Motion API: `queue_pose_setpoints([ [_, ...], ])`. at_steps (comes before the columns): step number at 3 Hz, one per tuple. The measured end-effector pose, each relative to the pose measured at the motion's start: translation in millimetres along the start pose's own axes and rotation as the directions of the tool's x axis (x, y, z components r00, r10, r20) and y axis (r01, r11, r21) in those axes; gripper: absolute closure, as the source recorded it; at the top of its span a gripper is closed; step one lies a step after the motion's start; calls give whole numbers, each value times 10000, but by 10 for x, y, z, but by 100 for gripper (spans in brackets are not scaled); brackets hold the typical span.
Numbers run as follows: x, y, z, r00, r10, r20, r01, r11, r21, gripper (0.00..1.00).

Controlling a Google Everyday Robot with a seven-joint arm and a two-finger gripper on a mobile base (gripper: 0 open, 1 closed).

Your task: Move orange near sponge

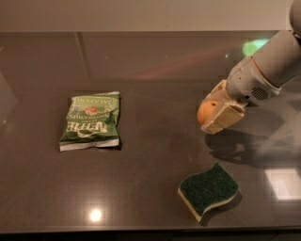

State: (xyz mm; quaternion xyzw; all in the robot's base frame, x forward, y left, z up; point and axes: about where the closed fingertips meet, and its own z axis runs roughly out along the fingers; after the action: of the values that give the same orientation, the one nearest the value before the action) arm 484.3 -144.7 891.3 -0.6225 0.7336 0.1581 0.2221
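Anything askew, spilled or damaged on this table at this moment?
Nothing stands out. The gripper holds the orange, apparently lifted off the table. The sponge lies flat and intact in front of it. The chip bag lies flat at left, nothing spilled.

Dark glossy tabletop [150, 70] w/ glare; pale wall [141, 14] behind.

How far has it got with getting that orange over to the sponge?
Done: the orange is picked up, clamped in the gripper above the table. In hand: carrying it; it hangs beyond the sponge, a clear gap between them. Left: bring it down beside the sponge, set it on the table and let go.
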Motion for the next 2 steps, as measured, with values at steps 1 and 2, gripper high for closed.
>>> queue_pose_setpoints([
  [1, 147, 99, 43, 9977, 672, -31, -673, 9973, -281, 100],
  [2, 254, 166, 103, 9935, 1135, -9, -1133, 9916, -618, 100],
])
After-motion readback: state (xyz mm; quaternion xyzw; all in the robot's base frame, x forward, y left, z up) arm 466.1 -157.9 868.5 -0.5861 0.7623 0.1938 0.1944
